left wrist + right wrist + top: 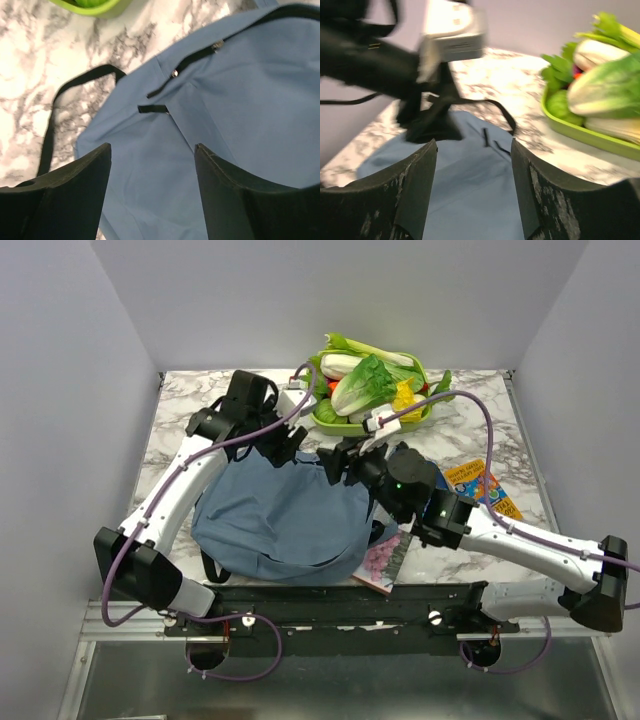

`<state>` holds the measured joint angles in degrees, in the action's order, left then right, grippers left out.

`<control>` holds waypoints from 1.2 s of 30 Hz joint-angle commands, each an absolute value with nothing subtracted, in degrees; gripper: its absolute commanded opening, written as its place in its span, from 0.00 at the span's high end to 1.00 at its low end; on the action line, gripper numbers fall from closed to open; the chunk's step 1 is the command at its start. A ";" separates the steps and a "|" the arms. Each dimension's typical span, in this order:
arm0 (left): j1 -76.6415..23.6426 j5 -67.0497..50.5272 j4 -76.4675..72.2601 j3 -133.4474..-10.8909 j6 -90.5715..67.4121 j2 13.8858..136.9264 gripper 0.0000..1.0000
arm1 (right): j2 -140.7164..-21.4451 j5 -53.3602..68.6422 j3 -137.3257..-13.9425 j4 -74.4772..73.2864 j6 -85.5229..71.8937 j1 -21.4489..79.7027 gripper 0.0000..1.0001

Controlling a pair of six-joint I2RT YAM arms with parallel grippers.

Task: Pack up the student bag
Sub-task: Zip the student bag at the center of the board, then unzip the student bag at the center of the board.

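Note:
The student bag [275,520], a soft grey-blue backpack, lies flat at the front left of the table. My left gripper [289,448] is open and empty well above the bag's far edge. In the left wrist view its fingers [152,146] straddle bare blue fabric [250,110], with the black zipper [200,56] and a black strap [62,97] beyond. My right gripper [336,467] is open and empty over the bag's far right corner. In the right wrist view [473,141] it hovers above the fabric [470,195], facing the left gripper [427,120].
A green tray [325,418] heaped with vegetables stands at the back of the table; its rim shows in the right wrist view [580,132]. A colourful book [482,486] lies at the right. Another book [385,562] pokes out from under the bag's near right edge.

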<state>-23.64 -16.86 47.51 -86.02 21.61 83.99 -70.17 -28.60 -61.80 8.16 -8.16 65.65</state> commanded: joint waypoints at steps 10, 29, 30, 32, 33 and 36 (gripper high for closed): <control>-28.04 -17.32 49.66 -72.78 21.88 85.25 0.04 | -76.55 -20.92 -61.70 -16.43 -19.86 49.93 0.28; -27.86 -7.91 47.11 -85.07 28.03 81.74 1.00 | -82.98 -16.88 -61.18 -14.51 -21.44 45.70 0.99; -27.77 -7.48 46.85 -85.86 28.21 81.56 1.00 | -82.19 -16.18 -60.65 -13.63 -21.62 45.79 0.99; -26.99 -7.64 46.76 -88.23 28.30 81.56 1.00 | -80.43 -13.81 -58.64 -12.66 -22.32 45.79 0.99; -26.63 -7.82 46.84 -88.76 28.21 81.74 1.00 | -78.68 -13.10 -57.67 -11.79 -22.76 46.23 0.99; -25.58 -8.26 46.41 -89.12 27.69 81.48 1.00 | -75.34 -10.55 -54.33 -10.38 -24.69 48.94 0.99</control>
